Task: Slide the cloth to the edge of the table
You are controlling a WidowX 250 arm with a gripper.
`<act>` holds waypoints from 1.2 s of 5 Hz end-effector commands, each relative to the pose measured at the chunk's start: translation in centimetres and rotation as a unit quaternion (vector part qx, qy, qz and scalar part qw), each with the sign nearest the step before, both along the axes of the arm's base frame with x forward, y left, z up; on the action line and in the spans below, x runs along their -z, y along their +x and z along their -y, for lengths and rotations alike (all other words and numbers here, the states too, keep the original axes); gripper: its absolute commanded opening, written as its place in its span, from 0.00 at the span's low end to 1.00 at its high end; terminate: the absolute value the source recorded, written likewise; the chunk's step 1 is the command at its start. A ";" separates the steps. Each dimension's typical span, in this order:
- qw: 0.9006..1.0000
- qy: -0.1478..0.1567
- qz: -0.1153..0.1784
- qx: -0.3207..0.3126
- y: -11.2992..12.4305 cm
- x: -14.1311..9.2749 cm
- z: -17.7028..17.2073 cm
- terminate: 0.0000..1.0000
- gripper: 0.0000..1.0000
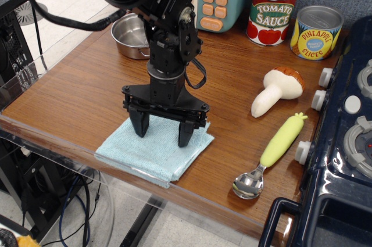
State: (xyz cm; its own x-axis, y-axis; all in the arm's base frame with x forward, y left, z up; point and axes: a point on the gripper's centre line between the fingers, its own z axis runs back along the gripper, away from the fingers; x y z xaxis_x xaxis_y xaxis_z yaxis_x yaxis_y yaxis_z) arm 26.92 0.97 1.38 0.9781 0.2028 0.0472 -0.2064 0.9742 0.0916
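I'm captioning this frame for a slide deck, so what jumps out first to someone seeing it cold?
The black gripper stands front and centre, its open fingers pressed onto the light blue cloth at the table's near edge. Behind it, bright tomato sauce and pineapple cans line the back.

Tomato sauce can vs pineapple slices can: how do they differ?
The tomato sauce can has a red, white and green label; the pineapple slices can has a yellow and blue one. The tomato sauce can is taller, the pineapple slices can squatter. The tomato sauce can stands left of the pineapple slices can. Both are upright, with silver tops.
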 end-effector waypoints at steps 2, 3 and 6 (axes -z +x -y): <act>0.996 0.010 0.086 0.000 3.4 -4.0 -0.6 0.00 1.00; 0.992 0.001 0.125 0.003 3.8 -6.0 -0.5 0.00 1.00; 0.986 -0.067 0.152 0.027 3.5 -9.0 -1.3 0.00 1.00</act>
